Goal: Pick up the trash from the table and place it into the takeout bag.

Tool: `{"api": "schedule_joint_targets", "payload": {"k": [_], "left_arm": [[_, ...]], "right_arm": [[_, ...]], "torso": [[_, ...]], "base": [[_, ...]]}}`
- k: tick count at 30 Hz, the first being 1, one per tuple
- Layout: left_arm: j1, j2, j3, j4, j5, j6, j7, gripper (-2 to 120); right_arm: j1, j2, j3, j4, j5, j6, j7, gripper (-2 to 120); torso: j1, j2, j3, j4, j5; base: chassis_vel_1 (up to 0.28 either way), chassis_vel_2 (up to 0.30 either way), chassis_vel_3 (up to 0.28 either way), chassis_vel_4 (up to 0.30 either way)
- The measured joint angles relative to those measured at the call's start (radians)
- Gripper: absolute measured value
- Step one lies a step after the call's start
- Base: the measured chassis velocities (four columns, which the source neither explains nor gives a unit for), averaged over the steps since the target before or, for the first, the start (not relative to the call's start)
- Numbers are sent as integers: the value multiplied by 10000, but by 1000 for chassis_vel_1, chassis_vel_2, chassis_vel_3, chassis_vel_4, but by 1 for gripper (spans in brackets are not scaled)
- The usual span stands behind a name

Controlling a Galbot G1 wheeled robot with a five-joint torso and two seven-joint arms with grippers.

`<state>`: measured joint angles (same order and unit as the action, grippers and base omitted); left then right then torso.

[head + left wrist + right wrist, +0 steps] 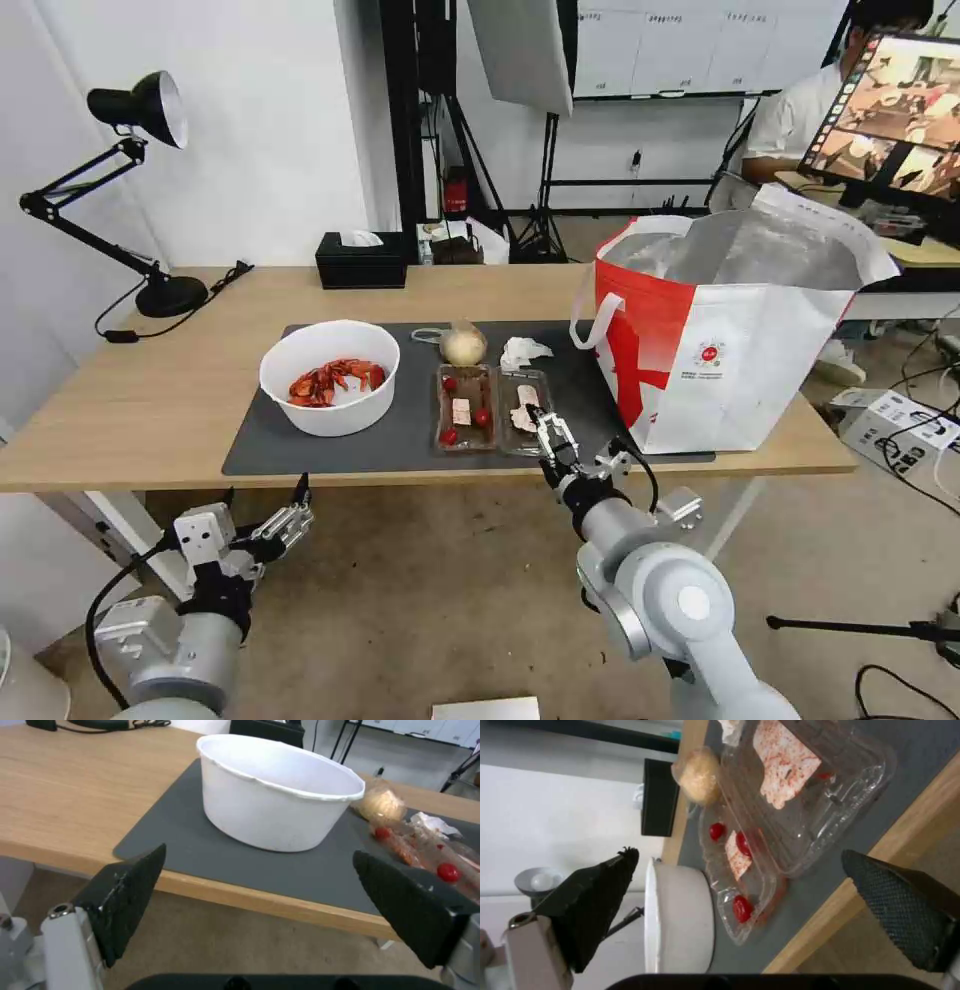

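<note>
On the dark mat of the table stand a white bowl of red shells, a clear hinged tray of food scraps, a bagged beige ball and a crumpled tissue. The red-and-white takeout bag stands open on the table's right end. My right gripper is open at the tray's near edge; the right wrist view has the tray between its fingers. My left gripper hangs open in front of the table's front edge, facing the bowl.
A black desk lamp stands at the table's back left and a black tissue box at its back edge. A monitor sits on a desk behind the bag. Bare wood lies left of the mat.
</note>
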<state>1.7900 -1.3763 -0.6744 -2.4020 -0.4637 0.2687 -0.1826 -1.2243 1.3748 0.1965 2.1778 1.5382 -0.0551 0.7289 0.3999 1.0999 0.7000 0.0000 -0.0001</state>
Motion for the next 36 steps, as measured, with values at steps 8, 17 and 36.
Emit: {"api": "schedule_joint_targets", "payload": {"k": [8, 17, 36], "left_arm": [[56, -13, -41, 2, 26, -1, -3, 100], [170, -75, -87, -57, 82, 5, 0, 100], [20, -21, -318, 84, 85, 38, -1, 100]], "right_arm": [[225, 81, 7, -139, 31, -91, 462, 100], [591, 29, -26, -251, 155, -216, 848, 100], [1095, 341, -322, -844, 117, -390, 1373, 100]], "torso": [[0, 0, 0, 0, 1], [0, 1, 0, 0, 0], [1, 0, 0, -1, 0]], "base": [[0, 0, 0, 0], [0, 0, 0, 0], [0, 0, 0, 0]]}}
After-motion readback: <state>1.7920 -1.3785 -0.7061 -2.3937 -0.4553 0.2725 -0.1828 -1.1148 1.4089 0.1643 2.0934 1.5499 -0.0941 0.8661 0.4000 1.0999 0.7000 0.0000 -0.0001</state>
